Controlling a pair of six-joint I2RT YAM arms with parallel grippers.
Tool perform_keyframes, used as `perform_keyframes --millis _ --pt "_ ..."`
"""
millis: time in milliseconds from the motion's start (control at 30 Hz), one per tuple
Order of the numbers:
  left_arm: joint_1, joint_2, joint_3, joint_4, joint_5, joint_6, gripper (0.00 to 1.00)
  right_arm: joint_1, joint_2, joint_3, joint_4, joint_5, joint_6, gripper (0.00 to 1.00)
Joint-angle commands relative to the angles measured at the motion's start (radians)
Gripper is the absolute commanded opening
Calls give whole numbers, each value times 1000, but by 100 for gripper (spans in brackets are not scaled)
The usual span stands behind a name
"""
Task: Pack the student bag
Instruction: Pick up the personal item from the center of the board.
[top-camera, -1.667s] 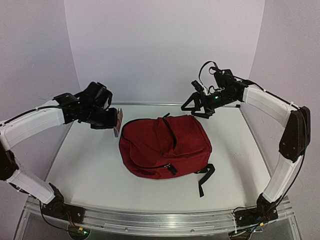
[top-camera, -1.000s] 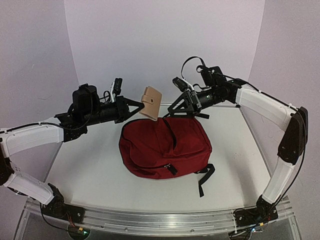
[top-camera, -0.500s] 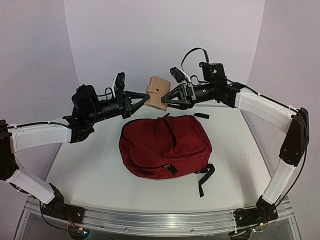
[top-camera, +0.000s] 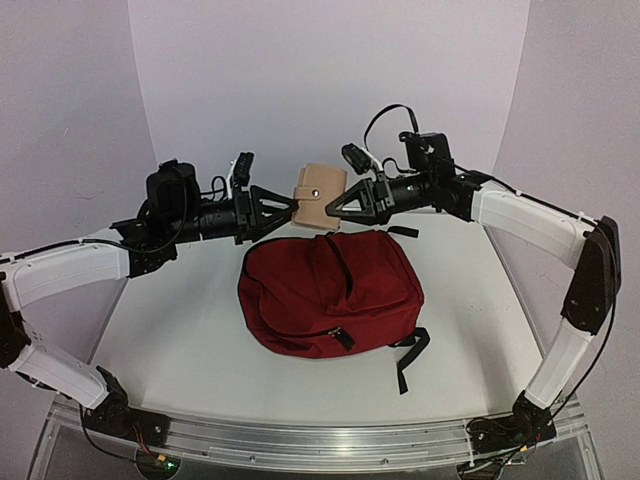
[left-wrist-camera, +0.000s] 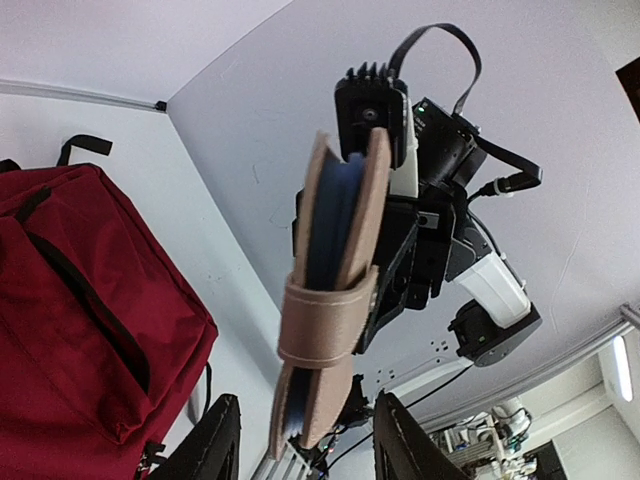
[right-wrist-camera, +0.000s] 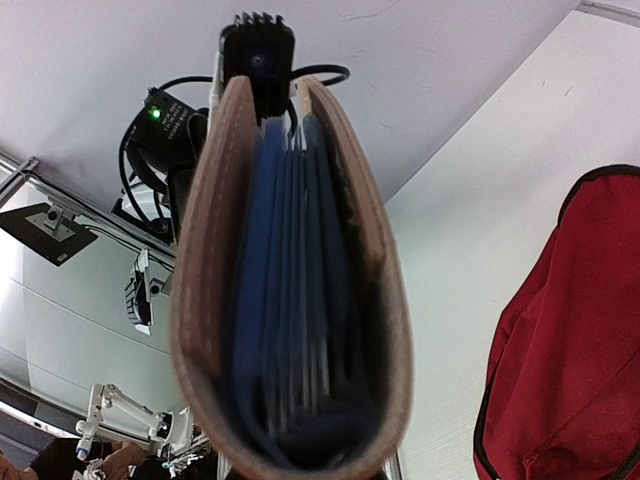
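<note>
Nothing packed yet. Your right fingers (top-camera: 330, 207) clench the tan wallet (top-camera: 318, 196) midair; left fingers (top-camera: 288, 203) look released. Student bag (top-camera: 330, 290) sits on the tabletop (top-camera: 180, 330) below, apparently zipped. Opening and loading remain.

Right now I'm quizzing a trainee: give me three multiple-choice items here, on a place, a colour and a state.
1. The wallet is: A) inside the student bag B) in the air between the left gripper and right gripper C) under the bag
2. The bag is: A) dark red B) blue C) grey
3. The wallet is: A) spread open B) torn C) folded shut, strap across it
Key: 1 B, it hangs above the bag's far edge; 2 A, its fabric shows red; 3 C, the strap wraps the closed covers.
</note>
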Motion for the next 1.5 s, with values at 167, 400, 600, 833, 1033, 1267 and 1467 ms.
perform_keyframes --millis 167,400,600,833,1033,1267,1467 --pt "-2 10 145 -233 92 164 48 30 -60 -31 59 -64 4 0" --pt "-3 35 153 -219 111 160 34 36 -58 -45 59 -76 4 0" --pt "-3 38 135 -187 136 150 7 37 -51 -49 55 -57 3 3" --pt "20 -33 25 -147 -21 68 0 -14 -18 22 -161 251 -148 62" --pt "66 -84 -123 -35 -117 -80 0 2 -2 78 -392 704 -366 63" --pt "69 -67 -210 85 -122 -161 0 77 59 110 -541 916 -483 60" --pt "70 -26 -269 180 -106 -215 0 112 107 113 -569 961 -532 60"
